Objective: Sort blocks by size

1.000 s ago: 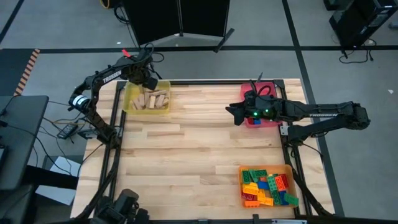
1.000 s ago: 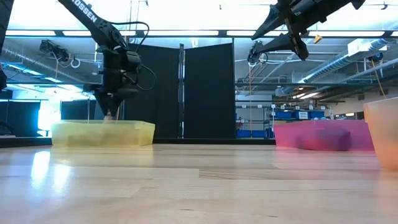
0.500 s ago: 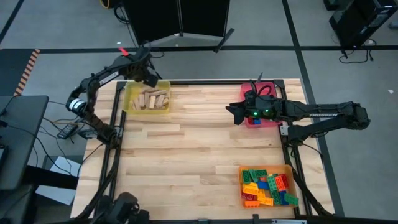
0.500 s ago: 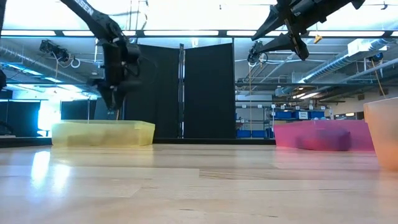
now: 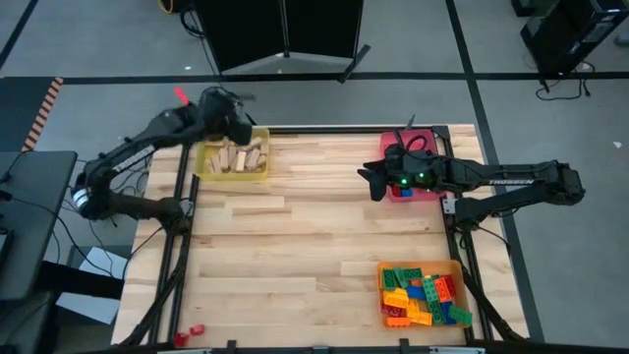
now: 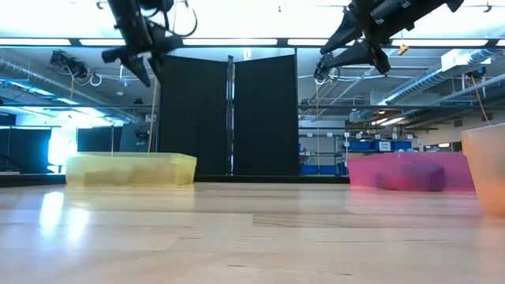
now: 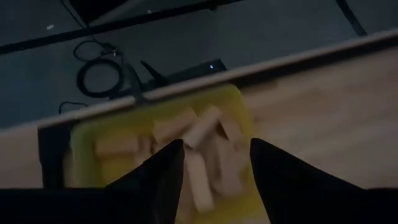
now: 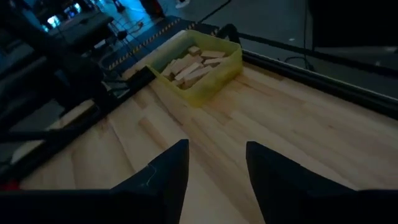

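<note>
Tan wooden blocks (image 5: 236, 157) lie heaped in the yellow tray (image 5: 202, 169) at the table's far left. Studded bricks (image 5: 421, 295) in red, blue, green, orange and yellow fill the orange tray (image 5: 382, 287) at the near right. My left gripper (image 5: 238, 126) hangs high above the yellow tray's far edge. It is open, with nothing between its fingers (image 7: 168, 165); the blocks (image 7: 199, 134) show below the gap. My right gripper (image 5: 366, 182) hovers open and empty over the table, just left of the red tray (image 5: 428, 194). It is raised well clear of the wood (image 6: 322, 61).
Bare wooden tabletop (image 5: 314, 246) stretches between the three trays. In the low view the yellow tray (image 6: 130, 168) stands at the left, the red tray (image 6: 410, 172) at the right and the orange tray (image 6: 485, 166) at the right edge. A black frame rims the table.
My left gripper has risen from just above the yellow tray's blocks to well above it. The wooden blocks stay in the tray. My right gripper has stayed in place.
</note>
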### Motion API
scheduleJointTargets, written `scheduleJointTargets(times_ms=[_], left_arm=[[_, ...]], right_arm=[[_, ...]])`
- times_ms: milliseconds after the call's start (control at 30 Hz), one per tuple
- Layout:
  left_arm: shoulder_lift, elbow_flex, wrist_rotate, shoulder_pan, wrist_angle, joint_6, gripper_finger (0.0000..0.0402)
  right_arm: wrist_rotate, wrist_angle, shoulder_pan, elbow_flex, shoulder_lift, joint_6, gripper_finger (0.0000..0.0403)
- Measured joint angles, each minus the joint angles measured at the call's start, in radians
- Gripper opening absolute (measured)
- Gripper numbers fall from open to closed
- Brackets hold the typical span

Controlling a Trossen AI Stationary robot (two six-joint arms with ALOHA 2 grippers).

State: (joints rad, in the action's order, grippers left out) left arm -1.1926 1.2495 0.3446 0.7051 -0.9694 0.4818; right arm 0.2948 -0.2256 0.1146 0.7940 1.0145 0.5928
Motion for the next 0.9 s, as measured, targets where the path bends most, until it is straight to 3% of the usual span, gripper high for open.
scheduleJointTargets(times_ms=[233,433,633,800,900], left_arm=[[0.009,0.000,0.226,-0.468,-0.201,0.487,0.0186],[0.005,0.000,0.250,-0.789,-0.297,0.925,0.0184],[-0.105,0.000,0.065,-1.036,-0.439,1.276,0.0164],[-0.201,0.000,-0.203,-1.155,-0.423,1.342,0.0156],[-0.236,-0.001,-0.423,-1.193,-0.384,1.341,0.0156]], right_arm=[[-0.092,-0.024,0.000,0.000,0.000,-0.076,0.0175],[-0.166,-0.101,0.000,0.000,0.000,-0.081,0.0176],[-0.207,-0.161,-0.002,0.000,0.000,-0.103,0.0170],[-0.224,-0.180,-0.002,0.000,0.000,-0.124,0.0170],[-0.225,-0.180,-0.002,0.000,0.000,-0.125,0.0172]])
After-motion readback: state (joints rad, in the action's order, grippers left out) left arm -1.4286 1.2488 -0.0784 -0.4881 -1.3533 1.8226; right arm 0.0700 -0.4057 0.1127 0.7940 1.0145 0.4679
